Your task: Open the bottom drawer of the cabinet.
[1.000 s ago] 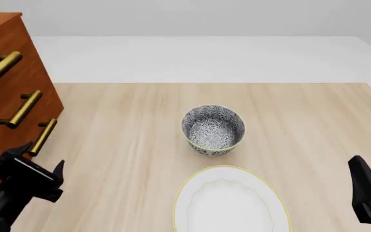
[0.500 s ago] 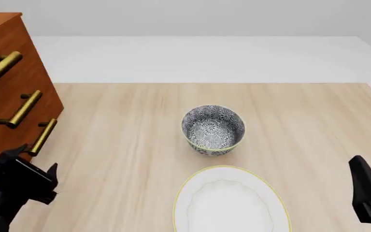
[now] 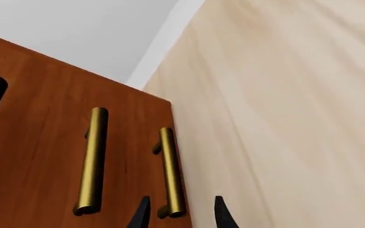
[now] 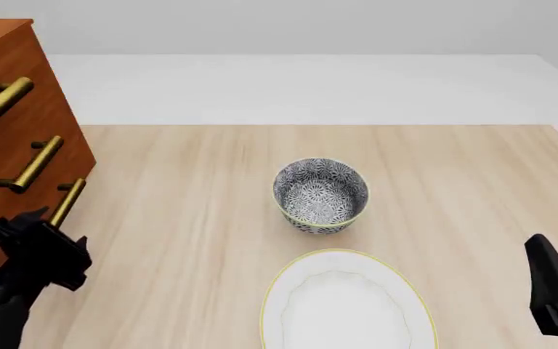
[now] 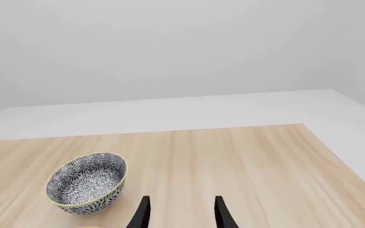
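Standing at the counter's far left, the cabinet keeps its bottom drawer shut. The left end effector sits with its fingers spread apart at the near end of that drawer's brass handle, not clamped. The right end effector, also spread apart, hangs at the near right, well apart from the patterned bowl.

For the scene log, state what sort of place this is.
Likely a simulated tabletop test setup, loosely domestic: a bare wooden table against blank grey, holding a cabinet with brass handles, a patterned bowl and a white plate.
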